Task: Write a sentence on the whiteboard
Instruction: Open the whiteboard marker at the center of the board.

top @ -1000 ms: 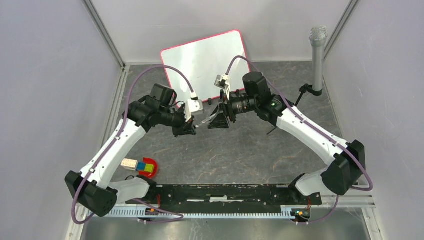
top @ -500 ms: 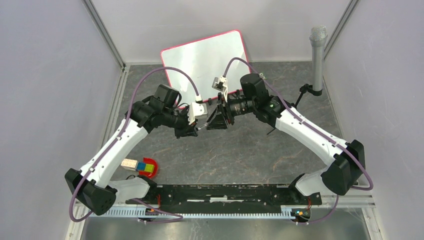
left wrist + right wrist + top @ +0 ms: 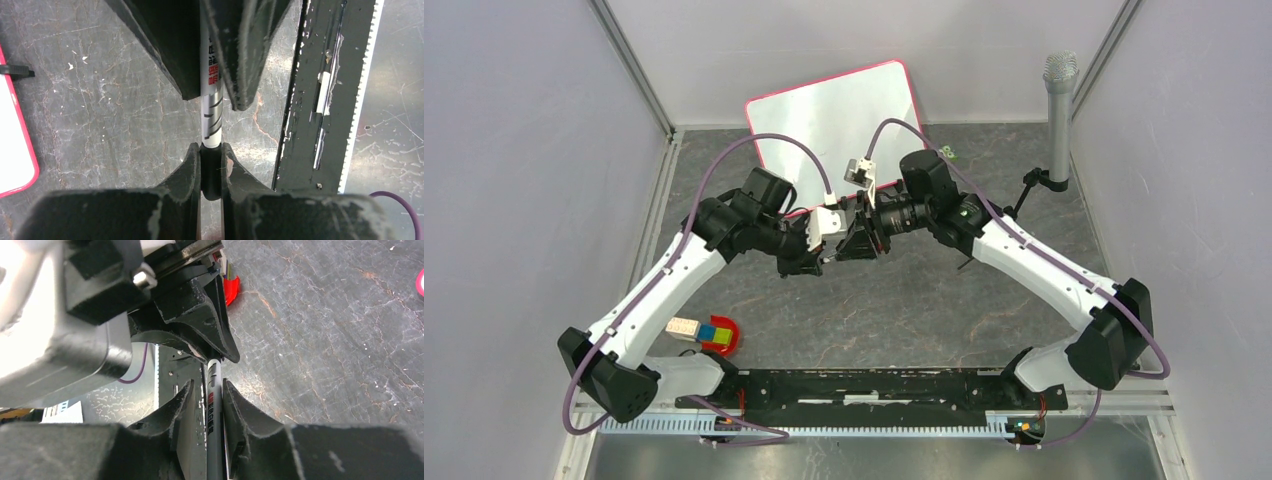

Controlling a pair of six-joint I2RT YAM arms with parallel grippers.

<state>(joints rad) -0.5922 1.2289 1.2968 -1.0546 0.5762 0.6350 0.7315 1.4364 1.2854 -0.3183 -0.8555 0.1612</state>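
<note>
Over grey marbled table point(image 3: 924, 300), a marker point(image 3: 211, 107) is gripped by left gripper point(image 3: 211, 154) while right gripper point(image 3: 208, 386) closes around it; whiteboard point(image 3: 834, 110) is seen unwritten.

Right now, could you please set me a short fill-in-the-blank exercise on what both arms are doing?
1. The left gripper is shut on the ____ that the right gripper is closing around.
2. The end that the left gripper clamps is ____ in colour.
3. The visible face of the whiteboard shows ____ writing.
4. The coloured blocks lie beside the ____ arm.
Missing words: marker, black, no, left.
</note>
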